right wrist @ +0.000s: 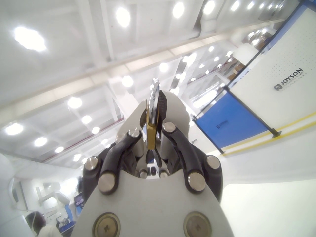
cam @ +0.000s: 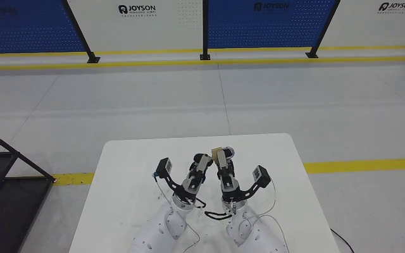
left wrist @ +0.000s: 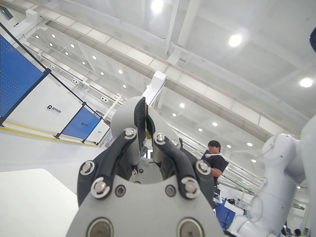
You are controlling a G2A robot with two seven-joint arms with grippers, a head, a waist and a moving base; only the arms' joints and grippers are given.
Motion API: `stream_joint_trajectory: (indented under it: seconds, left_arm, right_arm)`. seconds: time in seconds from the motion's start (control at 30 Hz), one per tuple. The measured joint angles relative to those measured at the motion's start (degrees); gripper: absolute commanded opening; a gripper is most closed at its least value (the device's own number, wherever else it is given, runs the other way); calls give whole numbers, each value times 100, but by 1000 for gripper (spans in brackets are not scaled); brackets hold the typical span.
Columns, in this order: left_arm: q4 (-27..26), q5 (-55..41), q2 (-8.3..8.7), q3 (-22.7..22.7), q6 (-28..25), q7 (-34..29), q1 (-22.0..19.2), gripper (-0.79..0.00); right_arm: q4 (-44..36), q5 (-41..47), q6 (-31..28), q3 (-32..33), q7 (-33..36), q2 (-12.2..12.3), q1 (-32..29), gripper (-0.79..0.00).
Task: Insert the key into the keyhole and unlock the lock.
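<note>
Padlock [cam: 217, 154] held over the table [cam: 126, 190]
The right pincer [cam: 223, 166] is clamped on it; it pokes out toward 12 o'clock. The left pincer [cam: 204, 162], pinched together, sits at its 8 o'clock.

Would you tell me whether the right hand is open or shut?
Shut on the lock: in the right wrist view the right hand has its fingers pressing the brass body from both sides.

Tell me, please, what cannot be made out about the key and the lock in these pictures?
- Keyhole: in the right wrist view the lock sits edge-on in the right gripper, its faces hidden by the fingers.
- Key: in the left wrist view the left gripper is shut, its pads hiding whatever they hold.
- Shackle: too small in the top view to tell open from closed.
</note>
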Motion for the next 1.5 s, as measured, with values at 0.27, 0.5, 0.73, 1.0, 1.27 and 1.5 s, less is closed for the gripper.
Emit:
stream_joint_trajectory:
  seconds: [0.27, 0.5, 0.73, 1.0, 1.27, 1.5]
  left_arm:
    - [-21, -1, -17, -29, 0, -16, 20, -474]
    - [-9, 2, -26, -62, 0, -29, 29, -502]
    - [11, 12, -2, -107, 0, -18, 62, -646]
    - [53, 40, 1, -77, 0, -74, 38, -754]
    - [76, 136, -10, -106, 1, -33, 23, -785]
    - [84, 320, -35, -150, 32, 57, 27, -785]
  right_arm:
    - [-9, 29, -42, 33, 52, -10, -16, -785]
    - [-30, 57, -63, 76, 84, -17, -33, -785]
    - [-55, 118, -77, 131, 138, -22, -47, -785]
    - [-57, 139, -80, 143, 188, -36, -52, -785]
    - [-36, 157, -57, 145, 286, -52, -36, -785]
    - [-35, 153, -35, 151, 367, -61, -32, -785]
